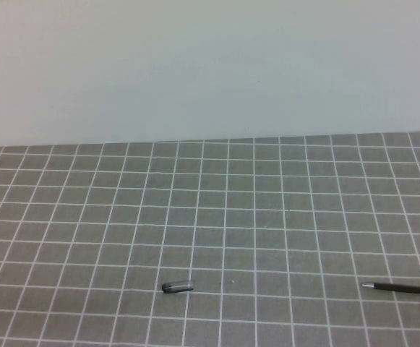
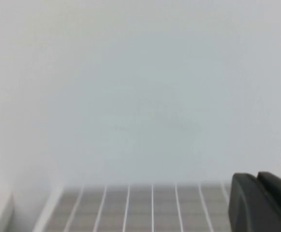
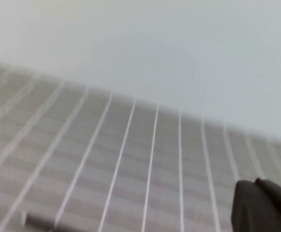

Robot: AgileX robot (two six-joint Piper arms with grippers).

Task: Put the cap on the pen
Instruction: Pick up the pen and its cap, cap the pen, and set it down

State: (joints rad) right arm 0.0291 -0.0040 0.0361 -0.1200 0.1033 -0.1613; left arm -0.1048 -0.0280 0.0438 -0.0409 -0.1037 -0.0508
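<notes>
A grey mat ruled with white grid lines is covering the table below a plain pale wall; the pen cap, short and dark, is lying on its side near the mat's front edge, slightly left of centre; the pen, thin and dark, is lying uncapped well apart at the far right, tip pointing toward the cap; the left gripper is showing only as a dark corner in its wrist view, raised over the mat, facing the wall; the right gripper is showing likewise over the mat; whether either is released or clenched, I cannot tell.
</notes>
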